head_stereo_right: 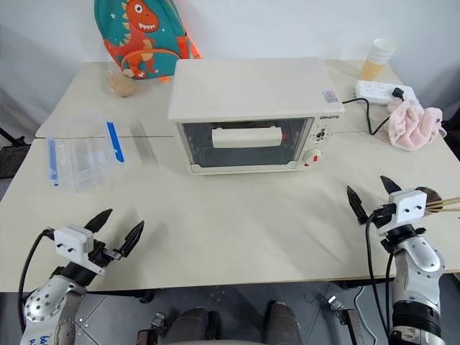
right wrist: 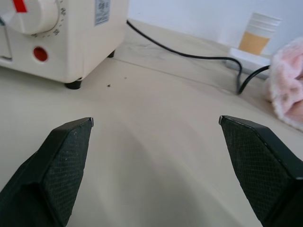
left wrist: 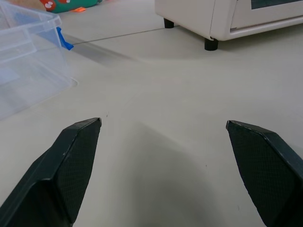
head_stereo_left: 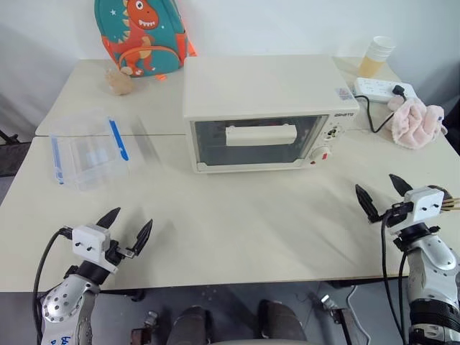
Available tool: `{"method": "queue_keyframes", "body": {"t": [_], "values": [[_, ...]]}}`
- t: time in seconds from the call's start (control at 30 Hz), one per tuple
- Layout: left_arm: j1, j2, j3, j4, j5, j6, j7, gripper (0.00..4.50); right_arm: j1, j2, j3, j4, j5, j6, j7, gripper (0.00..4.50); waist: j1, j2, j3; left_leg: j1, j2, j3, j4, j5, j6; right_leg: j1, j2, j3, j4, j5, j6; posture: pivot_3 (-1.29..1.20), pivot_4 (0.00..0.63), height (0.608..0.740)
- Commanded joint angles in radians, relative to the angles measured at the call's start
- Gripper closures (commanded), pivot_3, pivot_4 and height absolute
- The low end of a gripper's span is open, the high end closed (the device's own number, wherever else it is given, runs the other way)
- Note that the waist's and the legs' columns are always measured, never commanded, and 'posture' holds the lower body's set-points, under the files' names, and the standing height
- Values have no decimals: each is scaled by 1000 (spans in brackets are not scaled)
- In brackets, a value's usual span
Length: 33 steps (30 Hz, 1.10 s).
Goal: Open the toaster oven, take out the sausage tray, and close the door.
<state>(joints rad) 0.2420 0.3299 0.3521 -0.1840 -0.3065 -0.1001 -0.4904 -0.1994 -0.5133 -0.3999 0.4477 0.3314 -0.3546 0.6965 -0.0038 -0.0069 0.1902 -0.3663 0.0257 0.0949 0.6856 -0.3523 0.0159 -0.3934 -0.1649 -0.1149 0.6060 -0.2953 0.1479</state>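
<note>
From the head we see the toaster oven (head_stereo_left: 269, 111) standing mid-table with the door (head_stereo_left: 255, 141) shut, a clear plastic box (head_stereo_left: 90, 149) off to its left, a power strip (head_stereo_left: 384, 89) and pink cloth (head_stereo_left: 417, 122) to its right, while our left gripper (head_stereo_left: 123, 228) and right gripper (head_stereo_left: 384, 194) hover low over the near table edge, both spread wide and holding nothing. Down the left wrist, our fingers (left wrist: 71, 161) gape over bare table (left wrist: 156, 109), oven feet ahead. Down the right wrist, fingers (right wrist: 61, 161) stand wide apart, the white dial (right wrist: 28, 12) and a paper cup (right wrist: 259, 35) beyond.
</note>
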Motion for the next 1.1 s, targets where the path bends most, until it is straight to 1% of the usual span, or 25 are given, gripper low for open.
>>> {"method": "queue_keyframes", "body": {"t": [0.03, 0.07, 0.13, 0.2, 0.27, 0.3, 0.37, 0.43, 0.53, 0.6, 0.63, 0.7, 0.77, 0.9, 1.0, 1.1], "values": [[-12, 27, 5, -46, -27, 60, 12, 0, -7, -9, -13, -14, 37, -36, 35, 40, 0, 0, 0, 0, 0, 0, 0, 0, 0, 0, 0, 0, 0, 0, 0, 0, 150, 740], [-22, 38, 3, -49, -55, 71, -16, 0, 2, -6, -15, -42, 74, -12, 65, 40, 1, 0, 0, 0, 0, 0, 0, 0, 0, 0, 0, 0, 0, 0, 0, 0, 150, 740], [-36, 72, 6, -70, -161, 111, -114, 0, 40, -19, -8, -121, 145, 68, 136, 40, 2, 0, 0, 0, 0, 0, 0, 0, 0, 0, 0, -1, 0, 0, 0, 0, 150, 740], [-46, 133, 21, -104, -296, 186, -230, 0, 111, -57, -3, -225, 192, 133, 210, 40, 5, 0, 0, -1, 1, -1, 0, 0, 0, 0, 0, -1, 1, 0, 0, 0, 150, 740], [-64, 197, 40, -124, -414, 287, -298, 0, 169, -88, -9, -323, 236, 216, 239, 40, 5, 0, 0, -1, 1, -2, 0, 0, 0, 0, 0, -2, 1, 0, 0, 0, 150, 740], [-69, 220, 46, -127, -448, 325, -308, 0, 187, -98, -11, -355, 251, 247, 244, 40, 5, 1, 0, -1, 1, -3, 0, 0, 0, 0, 0, -1, 1, 0, 0, 0, 150, 740], [-103, 290, 53, -135, -521, 408, -359, 0, 238, -158, -6, -475, 312, 336, 309, 40, 4, 1, 0, -1, 1, -4, 1, 0, 0, 0, 0, -1, 1, 0, 0, 0, 150, 740], [-172, 351, 51, -124, -575, 467, -411, 0, 213, -219, 12, -583, 376, 440, 339, 40, 2, 3, 0, 0, 1, -4, 1, 0, 0, 0, 0, -1, 1, 0, -1, 0, 150, 740], [-267, 375, 16, -103, -574, 496, -432, 0, 86, -243, 63, -608, 410, 549, 321, 40, -5, 3, 1, 1, 3, -2, 4, 0, 0, 0, 3, 1, 0, 3, -5, 0, 150, 740], [-301, 370, -1, -86, -558, 499, -445, 0, 19, -236, 92, -604, 407, 590, 309, 40, -4, 3, 1, 1, 3, -2, 5, 0, -1, 1, 4, 1, 0, 4, -5, 0, 150, 740], [-322, 362, -13, -76, -553, 502, -449, 0, -28, -230, 116, -601, 434, 657, 291, 40, -1, 3, 1, 2, 3, -2, 5, 0, -1, 0, 4, 1, 1, 4, -5, 0, 150, 740], [-355, 348, -37, -66, -539, 500, -451, 0, -110, -206, 154, -578, 444, 719, 268, 40, 1, 3, 1, 0, 3, -2, 5, 0, -2, -2, 6, 1, 1, 4, -5, 0, 150, 740], [-368, 334, -49, -66, -532, 500, -447, 0, -164, -190, 188, -556, 419, 728, 280, 40, 3, 3, 1, -3, 3, -2, 7, -1, -2, -4, 7, 1, 2, 4, -5, 0, 150, 740], [-363, 309, -54, -71, -518, 487, -438, 0, -271, -144, 245, -500, 367, 724, 273, 40, 4, 3, 1, -4, 3, 0, 7, -1, -4, -4, 9, 0, 2, 4, -5, 0, 150, 740], [-352, 289, -52, -81, -506, 481, -426, 0, -332, -104, 264, -477, 358, 725, 270, 40, 2, 3, 1, -5, 4, 1, 7, -2, -4, -4, 10, -1, 2, 4, -5, 0, 150, 740], [-334, 275, -51, -95, -503, 481, -416, 0, -367, -82, 291, -462, 338, 716, 298, 40, 1, 3, 1, -5, 4, 1, 7, -2, -4, -4, 10, -1, 2, 4, -5, 0, 150, 740]]}}
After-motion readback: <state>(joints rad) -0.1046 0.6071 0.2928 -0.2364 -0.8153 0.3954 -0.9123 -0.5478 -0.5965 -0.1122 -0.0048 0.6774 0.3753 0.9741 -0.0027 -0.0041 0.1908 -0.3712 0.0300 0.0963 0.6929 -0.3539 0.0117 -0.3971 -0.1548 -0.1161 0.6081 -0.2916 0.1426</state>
